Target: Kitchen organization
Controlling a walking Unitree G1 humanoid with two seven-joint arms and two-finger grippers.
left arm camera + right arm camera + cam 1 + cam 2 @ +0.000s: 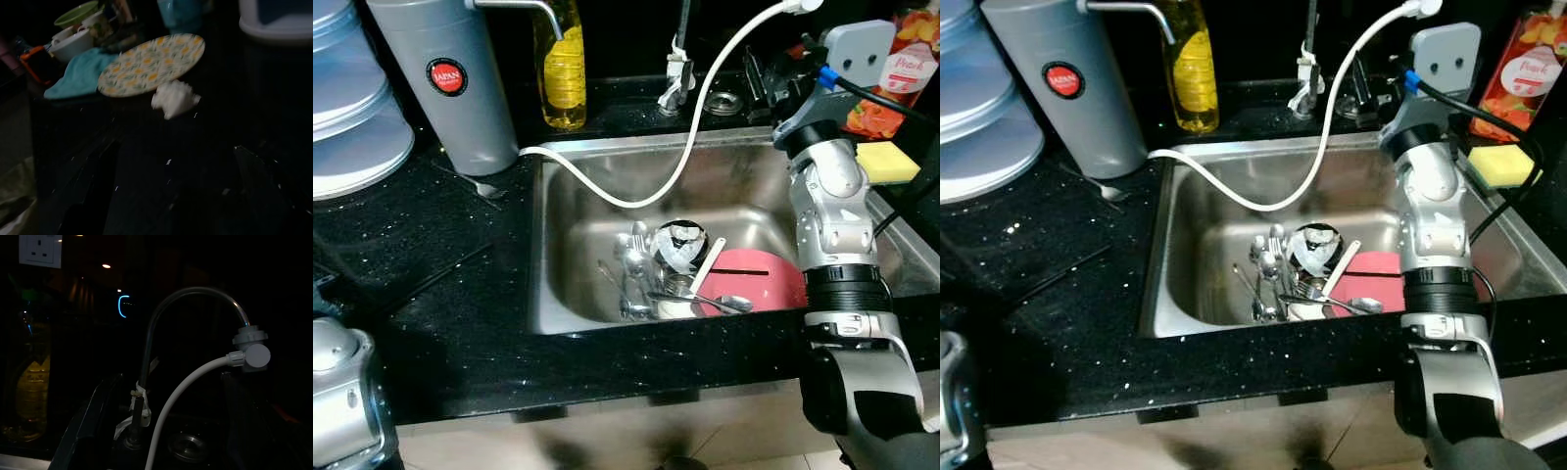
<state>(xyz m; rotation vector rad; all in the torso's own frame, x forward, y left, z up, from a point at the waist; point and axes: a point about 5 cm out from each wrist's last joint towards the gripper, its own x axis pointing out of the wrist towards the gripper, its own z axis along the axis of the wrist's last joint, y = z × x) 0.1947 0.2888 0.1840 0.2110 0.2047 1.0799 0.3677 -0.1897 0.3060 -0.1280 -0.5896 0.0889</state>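
I see the steel sink (570, 284) holding dirty dishes — a red plate (766, 284), a bowl (678, 245), spoons (631, 264) piled left of it.

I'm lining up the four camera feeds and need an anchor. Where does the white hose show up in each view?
Left eye view: white hose loops from the grey canister's base across the sink up to the faucet at top right.
Right eye view: the same loop over the sink basin.
Left wrist view: not in it.
Right wrist view: it curves up to the grey faucet fitting.
Shared landmark: yellow bottle, also dim in the right wrist view.
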